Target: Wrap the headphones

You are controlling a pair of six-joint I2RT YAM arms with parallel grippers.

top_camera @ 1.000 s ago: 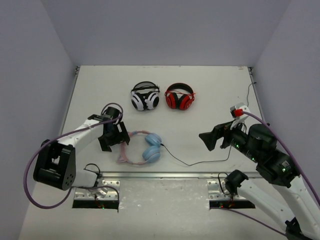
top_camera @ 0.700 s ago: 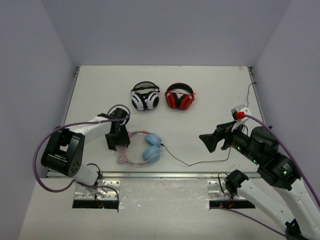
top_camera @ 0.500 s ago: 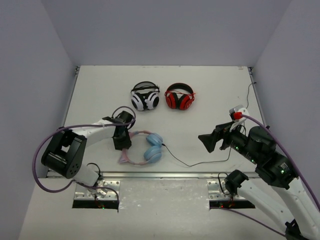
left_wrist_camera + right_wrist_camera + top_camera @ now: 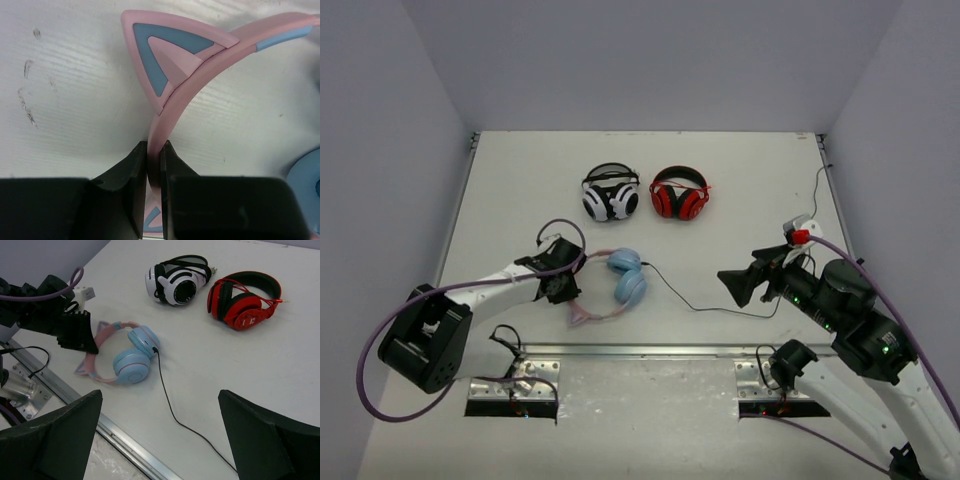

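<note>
The headphones point(image 4: 626, 276) lie on the white table near the front left, with a pink cat-eared headband point(image 4: 200, 55) and light blue ear cups point(image 4: 131, 360). Their thin black cable point(image 4: 710, 305) trails right across the table toward the right arm. My left gripper point(image 4: 563, 284) is shut on the pink headband; in the left wrist view its jaws point(image 4: 154, 150) pinch the band just below one cat ear point(image 4: 160, 55). My right gripper point(image 4: 736, 285) hovers to the right of the headphones, open and empty, its fingers wide apart point(image 4: 160, 392) above the cable point(image 4: 167, 400).
White-and-black headphones point(image 4: 610, 193) and red-and-black headphones point(image 4: 679, 193) sit side by side at the back middle of the table. A metal rail point(image 4: 650, 350) runs along the table's near edge. Grey walls close in the left, right and back.
My left gripper moved in onto the pink headband and shut on it. The headphones then shifted a little back and right, and the cable's slack moved with them. The right arm barely moved.
</note>
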